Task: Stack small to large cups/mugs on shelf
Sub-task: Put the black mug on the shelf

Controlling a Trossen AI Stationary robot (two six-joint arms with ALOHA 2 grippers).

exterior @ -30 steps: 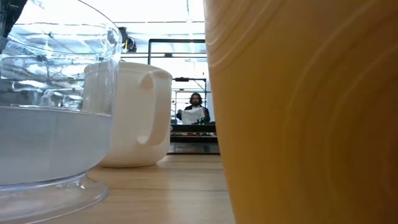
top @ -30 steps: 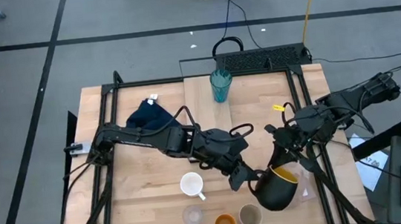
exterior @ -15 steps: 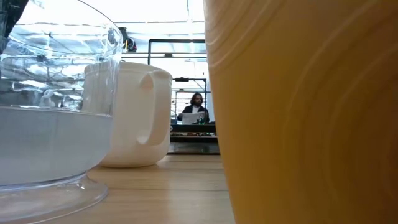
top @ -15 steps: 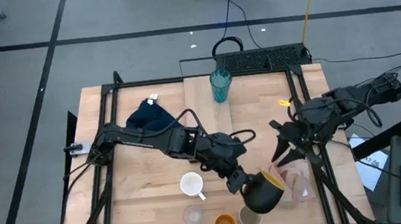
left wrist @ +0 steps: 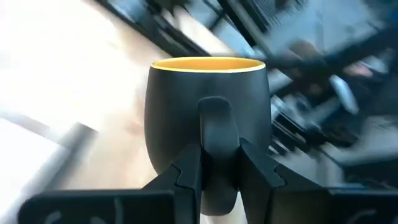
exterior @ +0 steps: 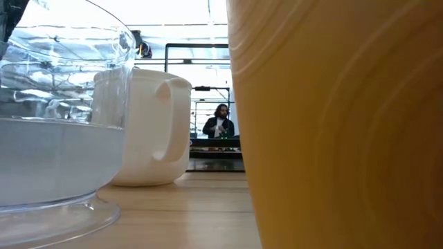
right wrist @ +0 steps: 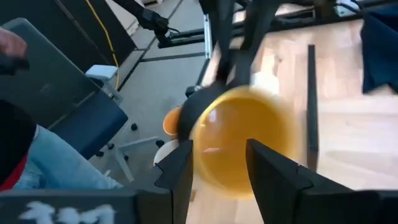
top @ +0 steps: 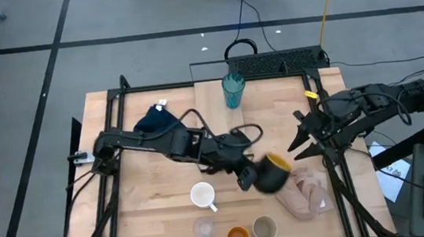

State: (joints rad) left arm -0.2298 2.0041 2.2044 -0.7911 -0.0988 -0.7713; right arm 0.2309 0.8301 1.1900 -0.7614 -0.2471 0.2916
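black mug with the yellow-orange inside (top: pixel 268 173) had swapped owners: a second ago your right gripper (top: pixel 302 135) was still at it near the pink-beige cloth (top: pixel 304 191), and now the left gripper (left wrist: pixel 214 163) was pinched tight on its handle, carrying it tipped over mid-table while the right one sat backed off with jaws parted on nothing. so you were set to haul it toward the shelf (top: pixel 272 86) where the teal ribbed tumbler (top: pixel 233 91) stood. light-wood tabletop (top: pixel 150 208) still had the white mug (top: pixel 203 194) up front, grey lab floor and a person (exterior: pixel 219 123) way behind.
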